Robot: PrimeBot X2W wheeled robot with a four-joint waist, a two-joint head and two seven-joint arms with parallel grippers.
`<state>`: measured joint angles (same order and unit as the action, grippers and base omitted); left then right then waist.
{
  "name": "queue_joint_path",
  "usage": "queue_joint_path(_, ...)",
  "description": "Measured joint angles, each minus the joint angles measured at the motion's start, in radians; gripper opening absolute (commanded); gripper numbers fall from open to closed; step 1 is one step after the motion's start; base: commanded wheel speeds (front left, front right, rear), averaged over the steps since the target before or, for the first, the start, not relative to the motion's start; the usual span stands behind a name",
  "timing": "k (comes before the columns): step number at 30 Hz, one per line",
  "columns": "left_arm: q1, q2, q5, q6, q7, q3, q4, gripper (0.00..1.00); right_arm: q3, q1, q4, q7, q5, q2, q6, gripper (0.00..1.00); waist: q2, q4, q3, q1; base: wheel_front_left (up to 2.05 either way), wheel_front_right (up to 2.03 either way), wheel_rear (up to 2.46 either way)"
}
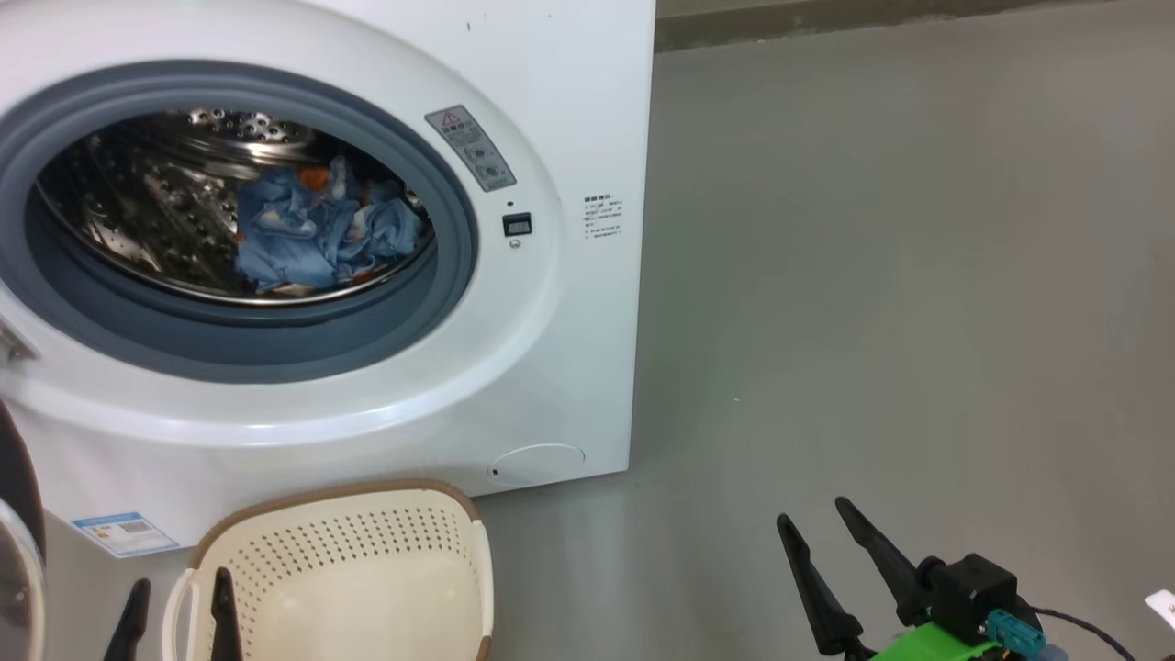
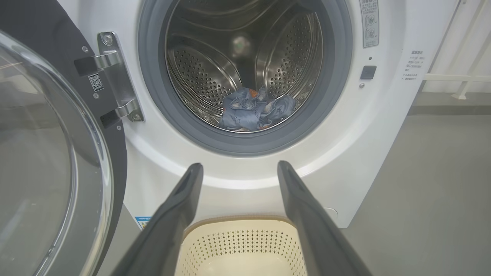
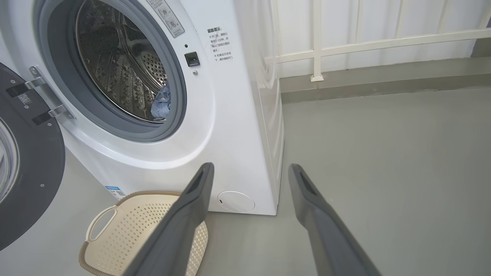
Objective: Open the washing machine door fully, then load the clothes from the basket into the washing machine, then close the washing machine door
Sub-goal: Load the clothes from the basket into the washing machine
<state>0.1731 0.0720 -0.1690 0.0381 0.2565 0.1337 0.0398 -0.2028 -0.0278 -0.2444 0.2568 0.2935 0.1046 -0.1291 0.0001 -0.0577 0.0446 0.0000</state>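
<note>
Both grippers splayed, gripping nothing: left gripper (image 2: pixel 238 165) facing the washing machine (image 1: pixel 569 110) opening, right gripper (image 3: pixel 251 165) past its right front corner; clothes (image 1: pixel 312 229) heaped inside its drum (image 2: pixel 199 73); basket (image 1: pixel 349 542) on the floor (image 1: pixel 918 275) just before its base; washing machine door (image 3: pixel 30 153) swung open at its left.

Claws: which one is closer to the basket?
The left claw, at the head view's lower left, right by the cream basket; the right claw is apart, over grey floor.
</note>
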Motion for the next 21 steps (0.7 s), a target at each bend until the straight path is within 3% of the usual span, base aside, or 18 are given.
queue_joint_path(7, 0.061, -0.019, 0.008, -0.033, 0.000, -0.012, -0.026, 1.00, 0.000, 0.029, 0.004, 0.000, 0.000, 0.014, 0.000, 1.00, 0.0000, 0.002, -0.033, 0.0000, 0.00, 0.00, 0.00)
queue_joint_path(21, 0.115, -0.023, 0.018, -0.056, 0.000, -0.031, -0.043, 1.00, 0.002, 0.029, 0.008, 0.000, -0.011, 0.021, 0.000, 1.00, 0.0000, 0.002, -0.062, 0.0000, 0.00, 0.00, 0.00)
